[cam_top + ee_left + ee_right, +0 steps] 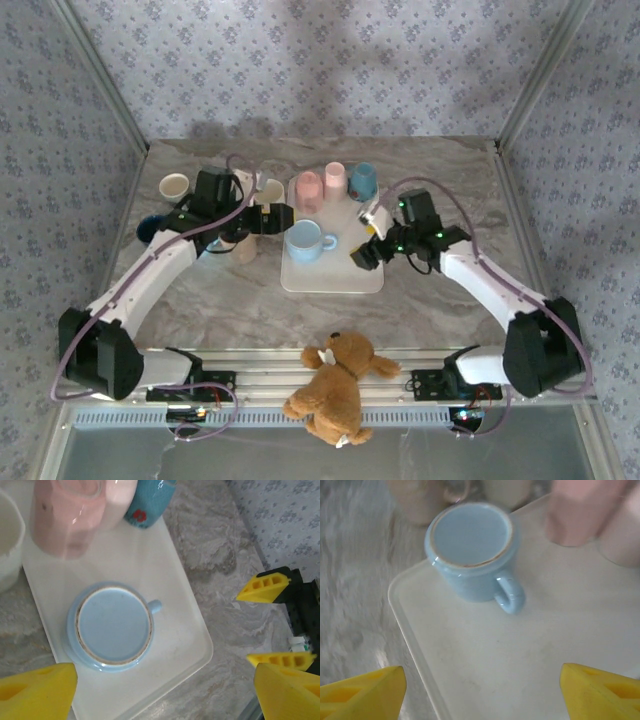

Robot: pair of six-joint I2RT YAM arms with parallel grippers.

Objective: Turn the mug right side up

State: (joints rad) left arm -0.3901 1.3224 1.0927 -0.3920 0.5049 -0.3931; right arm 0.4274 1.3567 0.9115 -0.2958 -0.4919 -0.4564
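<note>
Grey marbled counter (250, 310) with white plastic tray (330, 275); light-blue ceramic mug (308, 240) upside down on tray, left end effector (279, 216) and right end effector (361, 257) both released, flanking mug, not touching.

White rectangular plastic tray (330, 272): near half bare, open from above and from its near side. Light blue ceramic mug (305, 240) stands left-of-middle on the tray, with bare tray surface right of it and nearer than it. Tray's far edge is crowded: two pink cups (308, 190) and a teal cup (362, 180) packed close, gaps tight. Just off tray's left edge, cream mugs (270, 192) plus left gripper (281, 215), fingers spread, block that side. Right gripper (366, 240), fingers spread, hangs over tray's right edge. Grey marble bench (470, 180) right of tray is bare past the right arm. Brown teddy bear (335, 385) sits well off tray's near edge; the bench strip between is free.
</note>
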